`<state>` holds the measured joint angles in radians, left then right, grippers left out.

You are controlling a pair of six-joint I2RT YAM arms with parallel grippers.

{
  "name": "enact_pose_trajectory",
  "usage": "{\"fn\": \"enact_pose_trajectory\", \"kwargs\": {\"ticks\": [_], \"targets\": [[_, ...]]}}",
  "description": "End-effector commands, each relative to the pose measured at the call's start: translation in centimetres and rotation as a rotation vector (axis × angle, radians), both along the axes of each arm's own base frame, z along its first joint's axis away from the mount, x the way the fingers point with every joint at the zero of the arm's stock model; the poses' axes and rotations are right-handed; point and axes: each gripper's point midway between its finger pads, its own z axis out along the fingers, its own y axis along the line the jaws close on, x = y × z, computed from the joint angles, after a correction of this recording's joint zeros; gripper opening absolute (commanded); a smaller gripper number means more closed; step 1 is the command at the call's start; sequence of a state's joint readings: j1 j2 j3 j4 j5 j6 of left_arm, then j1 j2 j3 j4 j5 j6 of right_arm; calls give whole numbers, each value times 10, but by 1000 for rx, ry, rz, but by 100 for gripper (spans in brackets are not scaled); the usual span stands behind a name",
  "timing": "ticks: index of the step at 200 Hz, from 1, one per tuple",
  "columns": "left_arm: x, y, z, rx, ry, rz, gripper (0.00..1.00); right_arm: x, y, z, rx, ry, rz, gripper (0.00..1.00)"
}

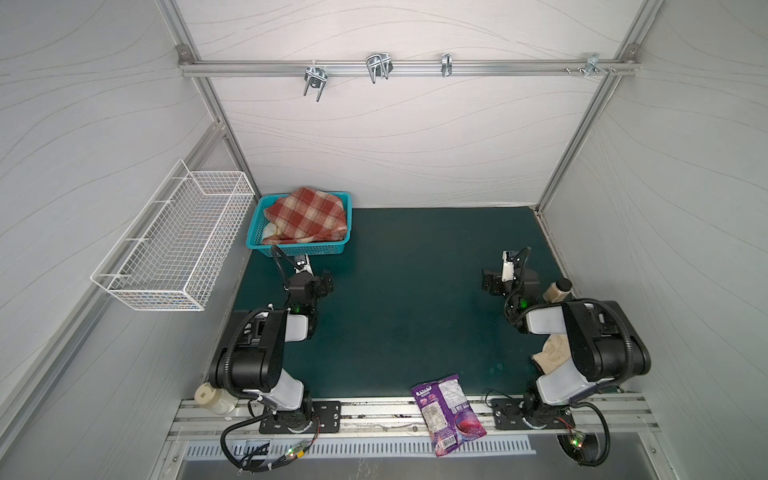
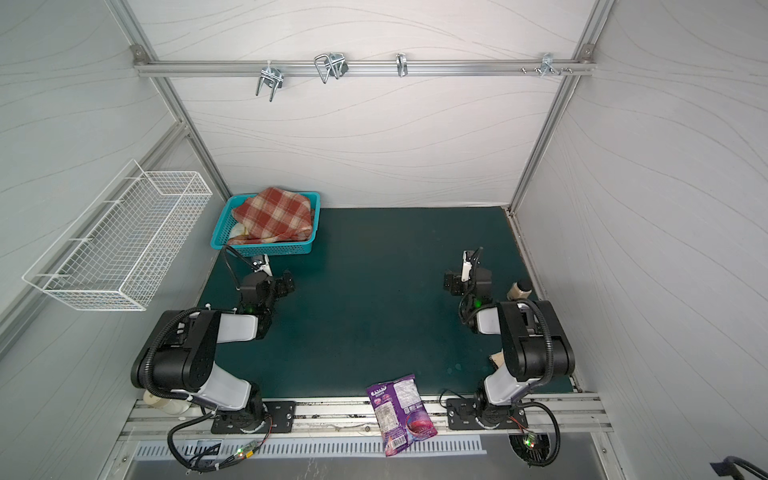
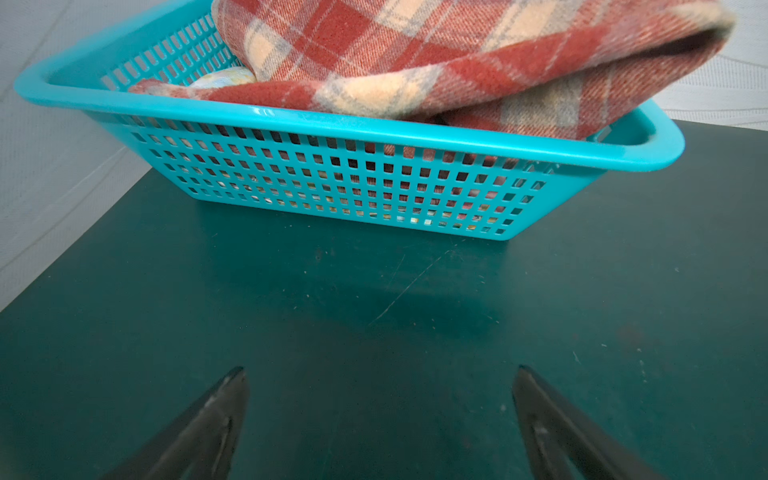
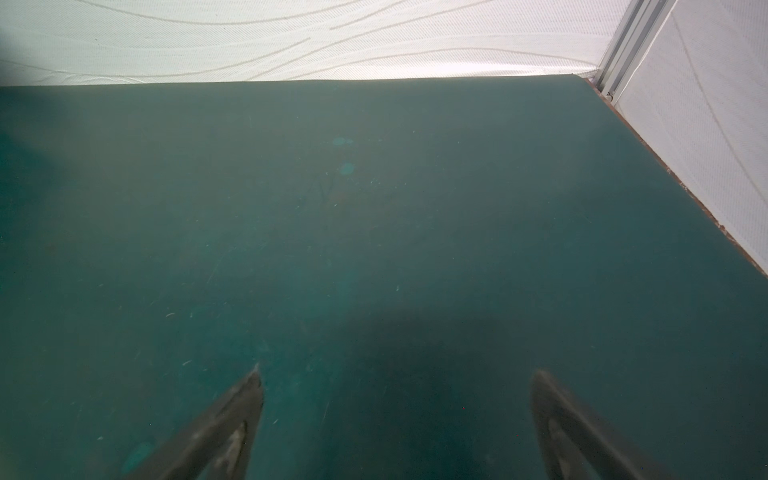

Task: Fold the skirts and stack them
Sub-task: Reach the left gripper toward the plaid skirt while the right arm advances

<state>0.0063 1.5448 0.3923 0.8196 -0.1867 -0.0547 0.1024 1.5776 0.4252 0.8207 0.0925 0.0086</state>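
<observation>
A rust-red and cream plaid skirt (image 1: 305,216) (image 2: 274,216) (image 3: 457,54) lies bunched in a teal plastic basket (image 1: 299,249) (image 2: 266,249) (image 3: 374,124) at the mat's back left. A bit of the pastel skirt (image 1: 270,230) (image 3: 224,77) peeks out beneath it at the basket's left end. My left gripper (image 1: 305,266) (image 2: 262,266) (image 3: 380,370) hovers low over the mat just in front of the basket, open and holding nothing. My right gripper (image 1: 508,259) (image 2: 469,259) (image 4: 399,370) is open over bare green mat on the right, facing the back wall.
A white wire basket (image 1: 174,245) hangs on the left wall. A purple snack bag (image 1: 449,413) lies over the front rail. A brown-capped jar (image 1: 559,291) stands by the right wall, and a white jar (image 1: 216,399) sits at the front left. A beige item (image 1: 550,353) lies under the right arm.
</observation>
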Motion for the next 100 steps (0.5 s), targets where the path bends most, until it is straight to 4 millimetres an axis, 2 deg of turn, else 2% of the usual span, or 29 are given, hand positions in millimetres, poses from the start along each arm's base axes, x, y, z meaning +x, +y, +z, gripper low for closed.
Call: {"fn": "enact_pose_trajectory", "kwargs": {"ticks": [1,52,81,100], "targets": [[10,0,13,18,-43,-1,99,4,0,3,-4,-6,6,99],[7,1,14,31,-50,13,99,0,-3,7,-30,-38,-27,99],[-2,7,27,57,-115,77,99,-13,-16,21,-41,-124,-117,99],[-7,13,38,71,-110,128,99,-14,-9,38,-94,-136,-120,99]]}}
